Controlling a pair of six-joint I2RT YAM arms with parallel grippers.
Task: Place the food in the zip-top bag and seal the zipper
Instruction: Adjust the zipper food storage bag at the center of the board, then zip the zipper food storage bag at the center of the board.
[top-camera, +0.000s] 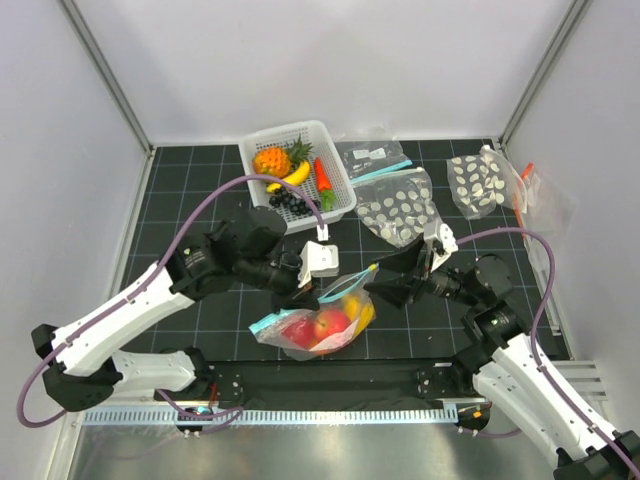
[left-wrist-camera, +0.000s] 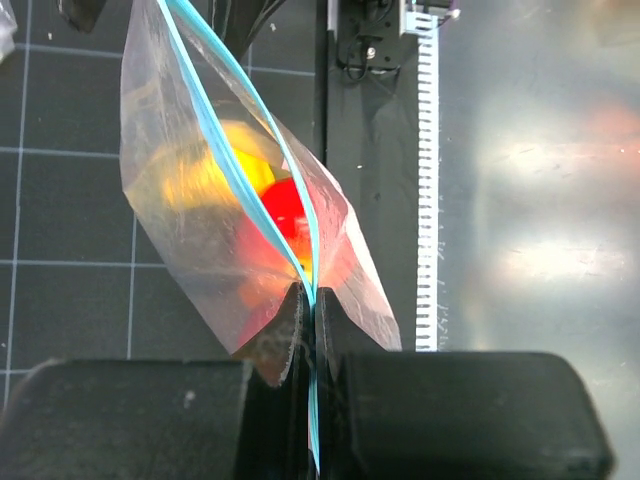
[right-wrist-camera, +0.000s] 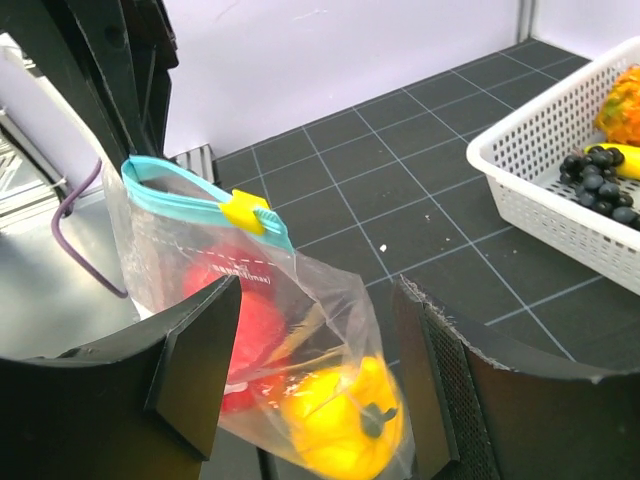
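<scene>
2 grippers, what is each one doing?
Left gripper (left-wrist-camera: 308, 300) is pinching the teal zipper (left-wrist-camera: 240, 180) of the clear bag (top-camera: 300, 330), its fingers pressing together on the strip. Right gripper (right-wrist-camera: 318, 290) is gaping wide, with the bag's other end sitting between its fingers.
Where is the fruit (top-camera: 330, 325) lying?
Inside the bag, red and yellow showing through, held up above the black table (top-camera: 180, 190) near the arm bases, with the white basket (top-camera: 342, 200) sitting farther back

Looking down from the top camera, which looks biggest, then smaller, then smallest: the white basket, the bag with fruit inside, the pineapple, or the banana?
1. white basket
2. zip-top bag
3. pineapple
4. banana
</scene>
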